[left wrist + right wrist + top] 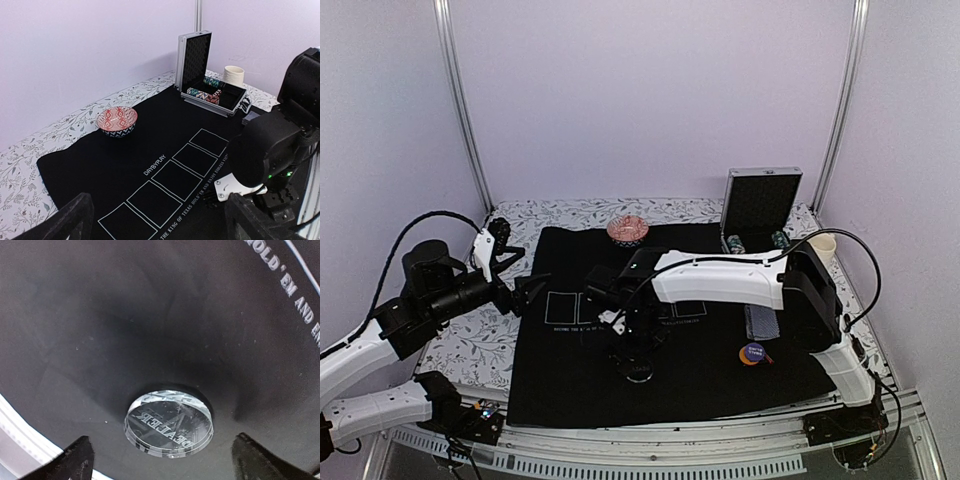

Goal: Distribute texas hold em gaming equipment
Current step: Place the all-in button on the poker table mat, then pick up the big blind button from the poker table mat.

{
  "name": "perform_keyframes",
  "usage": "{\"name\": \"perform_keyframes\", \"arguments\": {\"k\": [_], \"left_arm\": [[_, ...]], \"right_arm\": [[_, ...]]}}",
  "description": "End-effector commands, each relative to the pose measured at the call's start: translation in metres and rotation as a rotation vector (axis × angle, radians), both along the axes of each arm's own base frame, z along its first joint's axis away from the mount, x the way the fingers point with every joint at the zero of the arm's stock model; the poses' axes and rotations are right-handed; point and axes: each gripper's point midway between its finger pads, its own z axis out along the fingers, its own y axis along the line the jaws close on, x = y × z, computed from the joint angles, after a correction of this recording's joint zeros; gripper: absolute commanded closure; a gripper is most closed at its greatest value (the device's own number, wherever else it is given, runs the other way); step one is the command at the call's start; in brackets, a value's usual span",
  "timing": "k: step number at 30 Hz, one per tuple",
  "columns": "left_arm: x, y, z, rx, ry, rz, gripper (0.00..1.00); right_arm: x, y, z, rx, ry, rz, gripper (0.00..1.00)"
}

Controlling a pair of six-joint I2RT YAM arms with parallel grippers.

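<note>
A round clear button marked DEALER (168,427) lies flat on the black mat (125,315), near the mat's front edge (640,372). My right gripper (162,449) stands open over it, one finger on either side and neither touching it; in the top view this gripper (638,358) points down at the mat. My left gripper (160,212) is open and empty, hovering at the mat's left edge (525,295). Orange and blue buttons (752,354) sit at the right front of the mat, with blue-grey cards (760,320) just behind them. Striped chips (205,94) rest in the open case.
The silver case (760,205) stands open at the back right, a cream cup (822,247) beside it. A red patterned bowl (628,231) sits at the mat's far edge. Five white rectangles (175,175) mark the mat's middle. The right arm (280,145) fills the left wrist view's right side.
</note>
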Motion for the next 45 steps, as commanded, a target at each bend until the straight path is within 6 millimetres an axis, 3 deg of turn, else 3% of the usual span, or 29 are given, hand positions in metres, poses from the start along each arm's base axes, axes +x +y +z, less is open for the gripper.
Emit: {"name": "perform_keyframes", "arguments": {"k": [1, 4, 6, 8, 11, 15, 19, 27, 30, 37, 41, 45], "left_arm": [[0.0, -0.002, 0.008, -0.008, -0.02, -0.004, 0.06], [0.0, -0.002, 0.007, -0.008, -0.018, -0.005, 0.06], [0.0, -0.002, 0.007, -0.008, -0.019, -0.003, 0.06], [0.0, -0.002, 0.007, -0.007, -0.018, -0.005, 0.06], [0.0, -0.003, 0.007, -0.009, -0.017, -0.008, 0.06], [0.0, -0.003, 0.007, -0.009, -0.015, -0.008, 0.06], [0.0, -0.004, 0.006, -0.009, -0.011, -0.012, 0.06], [0.001, -0.01, 0.0, 0.0, 0.013, -0.034, 0.08], [-0.004, -0.027, 0.0, -0.027, 0.071, -0.125, 0.1], [-0.006, -0.086, 0.001, -0.152, 0.345, -0.289, 0.2], [-0.004, -0.14, -0.027, -0.177, 0.501, -0.332, 0.31], [-0.018, -0.207, -0.055, -0.169, 0.685, -0.425, 0.43]], "right_arm": [[0.013, 0.012, 0.048, 0.106, -0.1, -0.017, 0.01], [0.024, 0.004, 0.077, 0.138, -0.181, -0.059, 0.01], [0.035, -0.015, 0.091, 0.121, -0.233, -0.119, 0.01], [0.046, -0.05, 0.094, 0.077, -0.249, -0.235, 0.01], [0.053, -0.121, 0.087, -0.007, -0.232, -0.472, 0.01], [0.039, -0.202, 0.07, -0.093, -0.188, -0.73, 0.01], [0.019, -0.254, 0.052, -0.114, -0.15, -0.886, 0.07], [0.016, -0.27, 0.037, -0.068, -0.146, -0.933, 0.15], [0.023, -0.262, 0.03, 0.039, -0.128, -0.931, 0.16], [0.029, -0.268, 0.01, 0.152, -0.113, -0.937, 0.26], [0.032, -0.269, 0.004, 0.158, -0.127, -0.922, 0.32], [0.032, -0.268, 0.0, 0.169, -0.129, -0.899, 0.4]]}}
